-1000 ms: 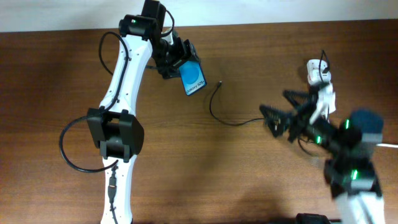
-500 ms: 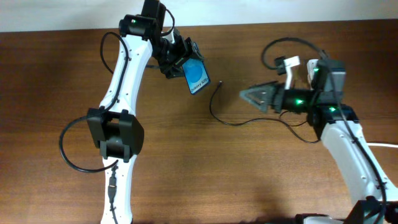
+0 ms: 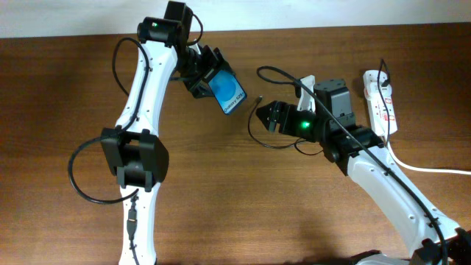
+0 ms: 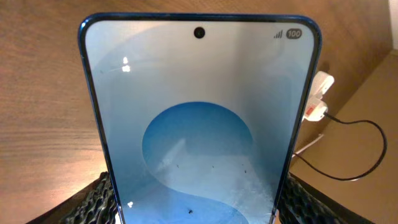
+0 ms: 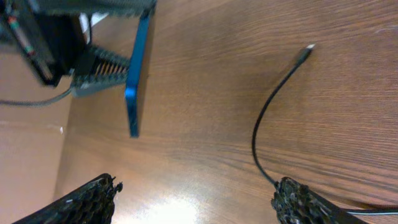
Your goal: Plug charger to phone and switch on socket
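My left gripper is shut on the phone and holds it tilted above the table at the back. The blue screen fills the left wrist view, with my left fingers clamped on its two long edges. The charger lies on the table, with its small plug just right of the phone. My right gripper is open and empty over the cable's curve. In the right wrist view the open fingers straddle bare wood. The cable runs past the right finger, its plug lies ahead, and the phone shows edge-on.
The socket, a white power strip with red switches, lies at the far right with its thick white cord trailing right. It also shows small in the left wrist view. The table's back edge meets a pale wall.
My right arm has swung left from beside the socket to over the charger cable near its plug. The left gripper has shifted the phone slightly and still holds it.
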You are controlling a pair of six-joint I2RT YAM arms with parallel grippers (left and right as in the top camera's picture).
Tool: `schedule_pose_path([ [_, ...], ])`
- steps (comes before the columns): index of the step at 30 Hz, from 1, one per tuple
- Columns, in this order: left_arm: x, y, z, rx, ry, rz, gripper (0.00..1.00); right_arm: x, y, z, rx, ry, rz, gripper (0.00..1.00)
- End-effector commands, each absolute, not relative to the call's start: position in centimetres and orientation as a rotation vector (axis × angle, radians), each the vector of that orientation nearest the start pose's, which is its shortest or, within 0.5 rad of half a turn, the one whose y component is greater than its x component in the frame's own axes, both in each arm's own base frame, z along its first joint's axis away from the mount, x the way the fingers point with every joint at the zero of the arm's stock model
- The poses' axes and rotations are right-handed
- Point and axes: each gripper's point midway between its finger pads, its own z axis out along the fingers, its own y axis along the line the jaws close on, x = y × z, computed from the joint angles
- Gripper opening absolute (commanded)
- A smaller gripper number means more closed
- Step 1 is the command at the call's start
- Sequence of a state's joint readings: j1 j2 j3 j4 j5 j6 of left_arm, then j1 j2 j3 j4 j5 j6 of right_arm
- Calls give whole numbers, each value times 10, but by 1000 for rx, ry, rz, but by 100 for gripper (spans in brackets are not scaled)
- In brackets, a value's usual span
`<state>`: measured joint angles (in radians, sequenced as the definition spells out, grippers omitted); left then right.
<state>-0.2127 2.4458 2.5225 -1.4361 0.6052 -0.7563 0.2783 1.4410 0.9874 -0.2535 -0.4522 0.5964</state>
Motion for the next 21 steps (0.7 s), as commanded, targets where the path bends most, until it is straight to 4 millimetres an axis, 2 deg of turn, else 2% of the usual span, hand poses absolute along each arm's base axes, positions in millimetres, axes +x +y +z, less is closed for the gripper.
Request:
schedule_pose_path([
  [1, 474, -202, 163, -749, 2980, -1047, 0, 378, 175, 180, 184, 2352, 894, 83],
  [4, 465, -207, 167, -765, 3008, -1114, 0, 378, 163, 169, 244, 2386, 803, 83],
  [7, 458, -219, 180, -763, 3008, -1296, 0, 376, 152, 159, 289, 2416, 720, 83],
  [11, 450, -232, 202, -759, 2985, -1561, 0, 376, 152, 159, 291, 2419, 718, 83],
  [13, 446, -231, 209, -842, 2986, -1633, 0, 373, 151, 157, 304, 2432, 719, 83],
  [15, 438, -228, 214, -1011, 3005, -1683, 0, 370, 149, 152, 323, 2456, 705, 83],
  [18, 435, -224, 216, -1069, 3011, -1709, 0, 368, 142, 146, 348, 2474, 652, 83],
  [21, 432, -223, 214, -1093, 3026, -1683, 0, 364, 152, 149, 315, 2483, 729, 83],
])
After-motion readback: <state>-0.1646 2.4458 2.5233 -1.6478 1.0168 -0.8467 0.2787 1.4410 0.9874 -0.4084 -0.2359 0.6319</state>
